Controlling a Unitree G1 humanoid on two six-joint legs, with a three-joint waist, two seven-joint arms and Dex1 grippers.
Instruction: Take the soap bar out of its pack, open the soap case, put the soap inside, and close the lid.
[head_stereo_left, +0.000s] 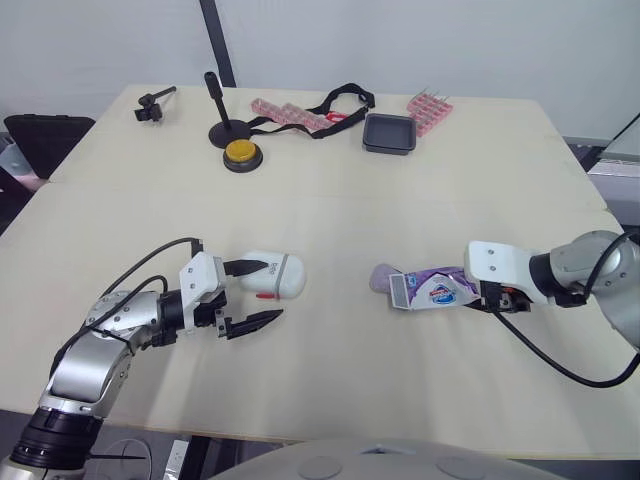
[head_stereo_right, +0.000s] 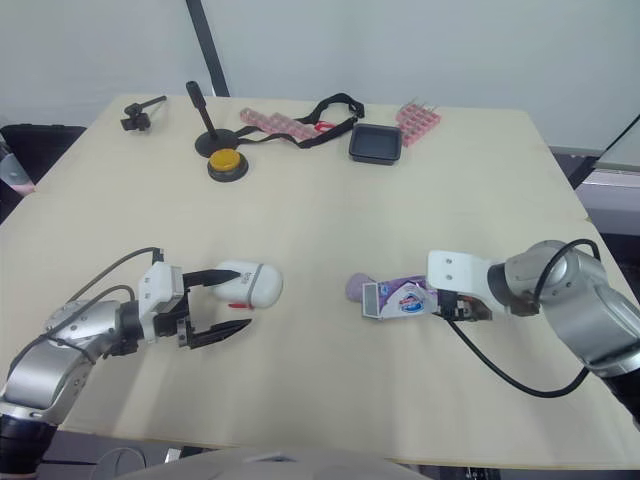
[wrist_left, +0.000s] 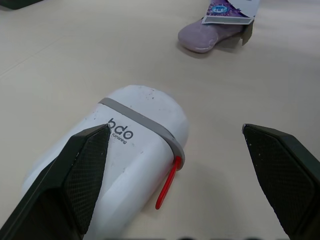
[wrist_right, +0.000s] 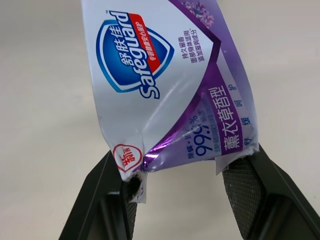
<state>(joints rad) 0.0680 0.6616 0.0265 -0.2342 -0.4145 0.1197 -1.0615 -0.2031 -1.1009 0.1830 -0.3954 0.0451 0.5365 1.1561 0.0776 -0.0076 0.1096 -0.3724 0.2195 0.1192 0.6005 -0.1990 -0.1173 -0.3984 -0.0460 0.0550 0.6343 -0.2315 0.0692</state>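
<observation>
Lilac soap bar (head_stereo_left: 382, 277) lying on the table (head_stereo_left: 330, 200), sticking partly out of its pack (head_stereo_left: 432, 289), right gripper (wrist_right: 182, 167) pinching the pack's other end, left gripper (head_stereo_left: 272, 291) gaping wide at the closed white soap case (head_stereo_left: 283, 276).

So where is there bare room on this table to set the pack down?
Bare: the wide band of table between the far row (yellow button, black tray) and the soap case; also the near strip in front of the case and soap pack. Crowded: the far edge, and the narrower gap between case and soap bar.
</observation>
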